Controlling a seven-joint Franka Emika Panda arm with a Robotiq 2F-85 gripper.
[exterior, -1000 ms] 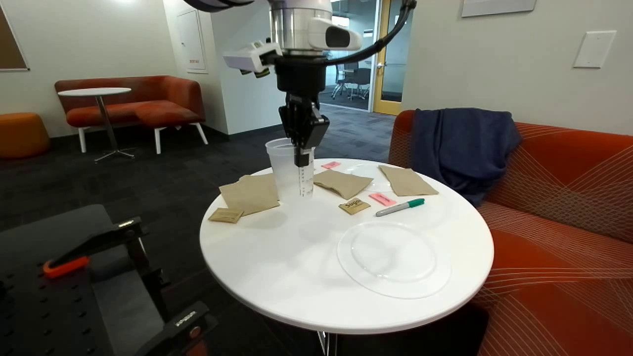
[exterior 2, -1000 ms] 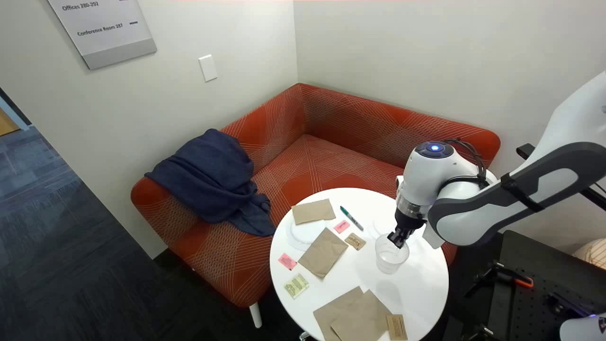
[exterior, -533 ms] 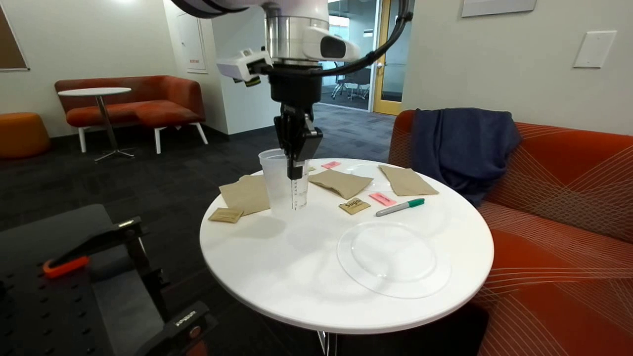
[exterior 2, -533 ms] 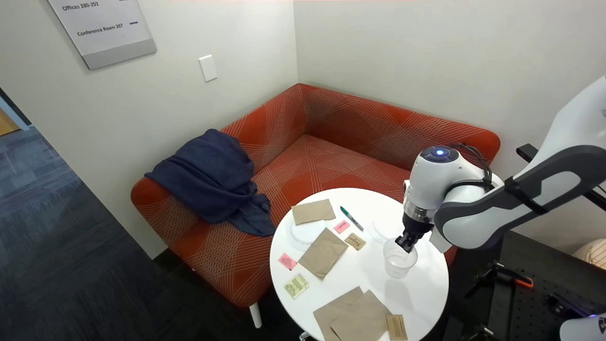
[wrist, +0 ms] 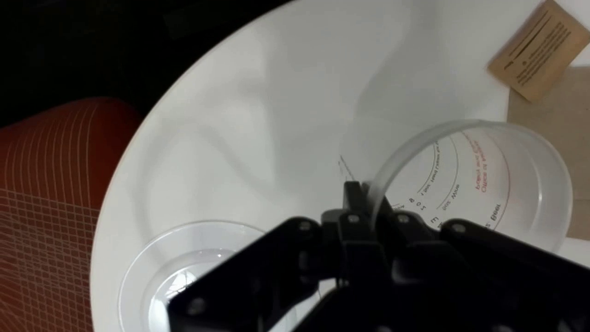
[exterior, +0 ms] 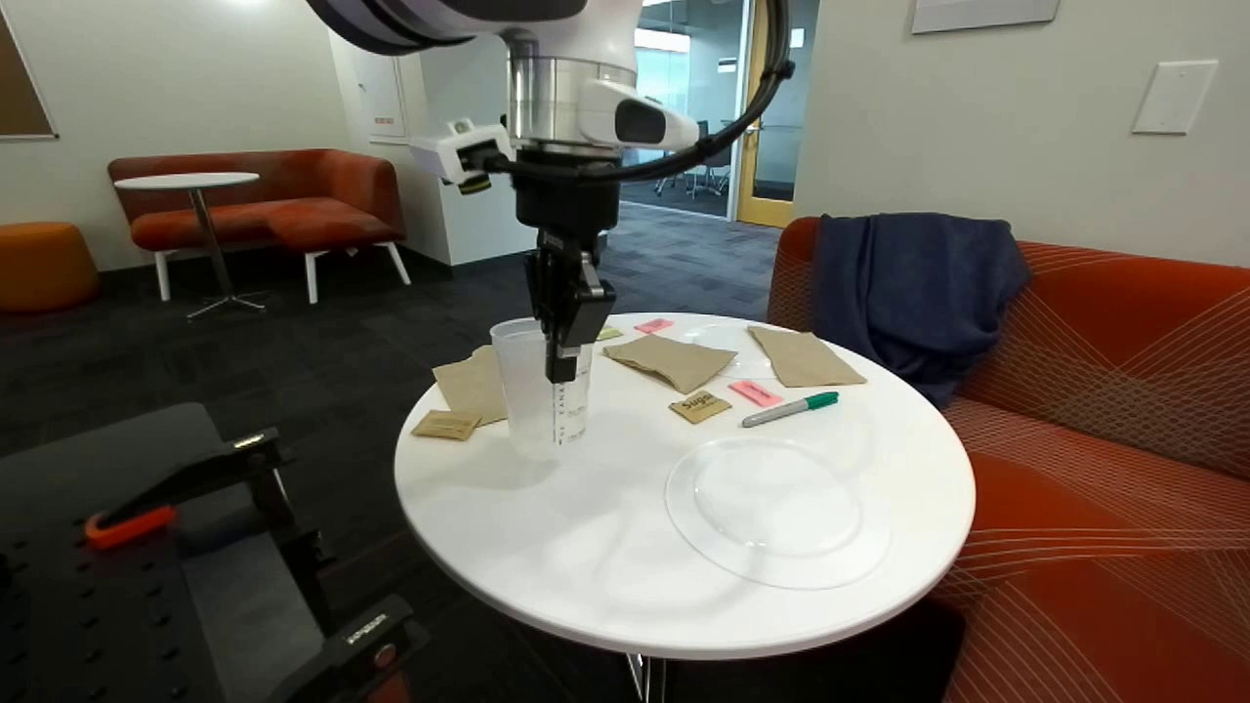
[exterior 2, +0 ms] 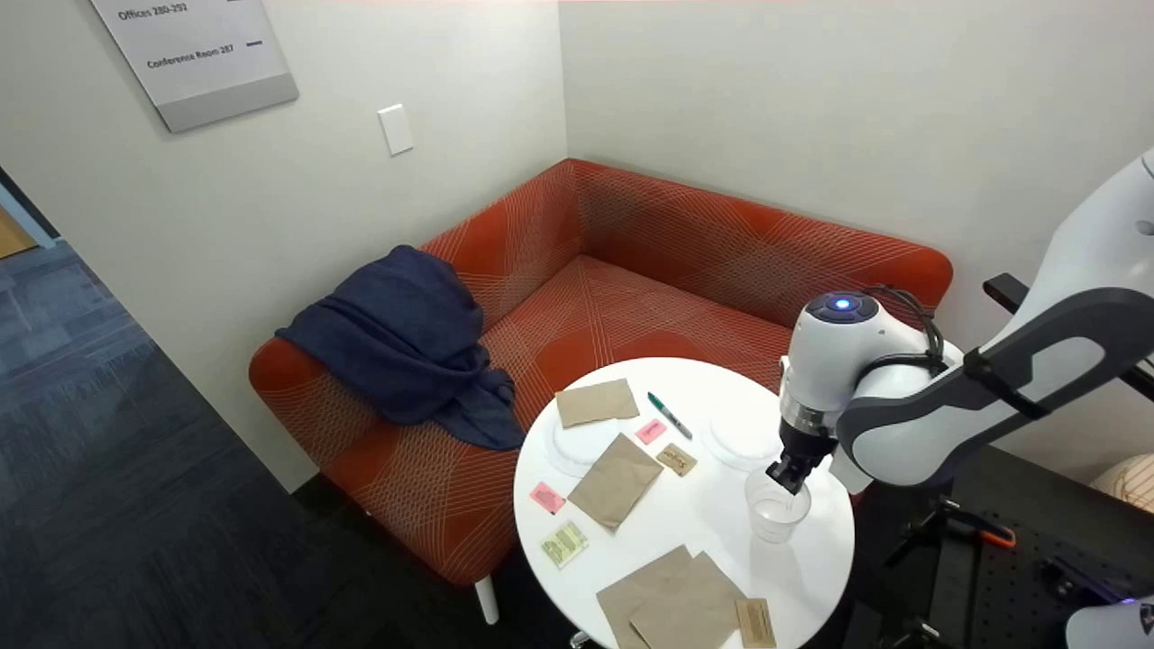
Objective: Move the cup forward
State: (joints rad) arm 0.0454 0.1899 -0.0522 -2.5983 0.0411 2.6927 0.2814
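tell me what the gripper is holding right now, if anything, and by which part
The gripper holds the cup by one side of its wall at the rim, one finger outside and the other inside.

Fingers (exterior 2: 786, 477) apparently pinch the cup (exterior 2: 776, 516) at its rim.

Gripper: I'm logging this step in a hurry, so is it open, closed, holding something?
Gripper: closed, holding the cup, pinching its wall at the rim.

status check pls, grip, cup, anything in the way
Gripper shut on one side of cup. Unclear whether cup is lifted. Transparent plate and brown packet nearby, possibly in the way.
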